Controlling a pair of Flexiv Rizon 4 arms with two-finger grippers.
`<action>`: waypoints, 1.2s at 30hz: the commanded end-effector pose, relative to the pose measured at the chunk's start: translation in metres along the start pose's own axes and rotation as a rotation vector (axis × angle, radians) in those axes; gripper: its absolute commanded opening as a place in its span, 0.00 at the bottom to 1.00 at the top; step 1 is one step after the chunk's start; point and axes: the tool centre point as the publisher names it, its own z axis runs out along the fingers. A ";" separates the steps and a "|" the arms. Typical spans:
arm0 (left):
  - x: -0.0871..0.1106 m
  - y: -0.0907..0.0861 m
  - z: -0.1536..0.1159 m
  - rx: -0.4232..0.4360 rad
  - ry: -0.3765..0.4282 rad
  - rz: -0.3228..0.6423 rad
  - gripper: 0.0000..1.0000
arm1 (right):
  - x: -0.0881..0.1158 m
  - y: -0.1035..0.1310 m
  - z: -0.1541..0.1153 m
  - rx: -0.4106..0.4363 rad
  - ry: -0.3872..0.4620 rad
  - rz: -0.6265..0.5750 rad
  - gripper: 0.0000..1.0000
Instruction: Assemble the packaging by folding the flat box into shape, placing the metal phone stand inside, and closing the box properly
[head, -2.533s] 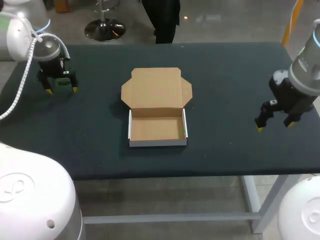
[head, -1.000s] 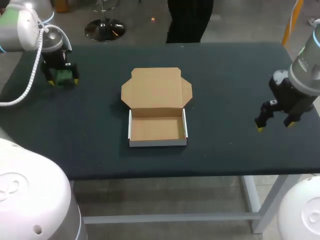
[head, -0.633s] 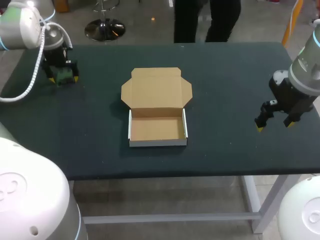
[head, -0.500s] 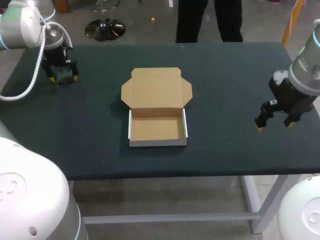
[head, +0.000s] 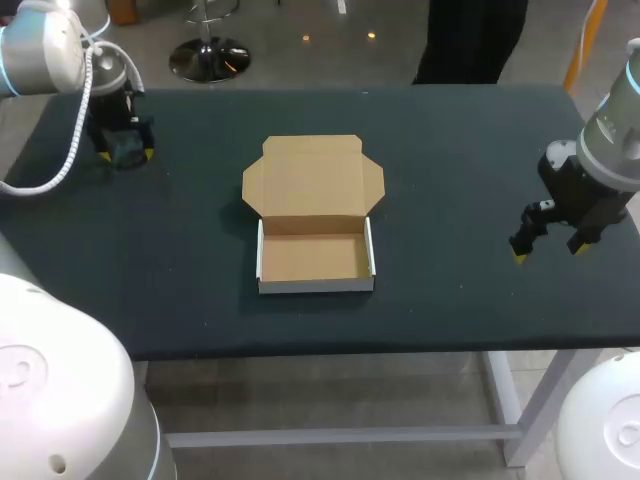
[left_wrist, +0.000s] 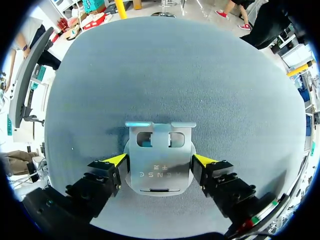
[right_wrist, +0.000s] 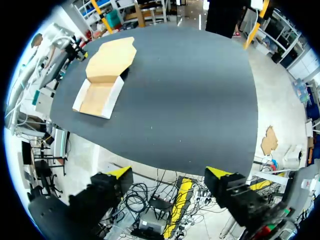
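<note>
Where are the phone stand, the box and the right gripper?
phone stand (left_wrist: 159, 167): left wrist view, on its flat plate.
box (head: 315, 258): head view, on the tray's bare floor.
right gripper (head: 549, 254): head view, midway between the tips of its jaws.

The phone stand (left_wrist: 159, 167) is smooth silvery metal with a soft sheen. The box (head: 312, 190) is matt brown cardboard, white outside. The table (head: 470, 170) looks dark, matt, felt-like.
</note>
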 end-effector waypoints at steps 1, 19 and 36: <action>0.001 -0.006 0.003 -0.011 -0.005 -0.002 0.73 | 0.000 0.000 -0.003 0.005 -0.001 0.000 1.00; -0.002 0.007 -0.014 0.048 0.029 0.005 0.00 | 0.000 0.000 -0.003 0.005 -0.001 0.000 1.00; 0.005 0.054 -0.054 0.096 0.034 0.065 0.00 | 0.001 0.002 -0.003 -0.015 0.004 -0.025 1.00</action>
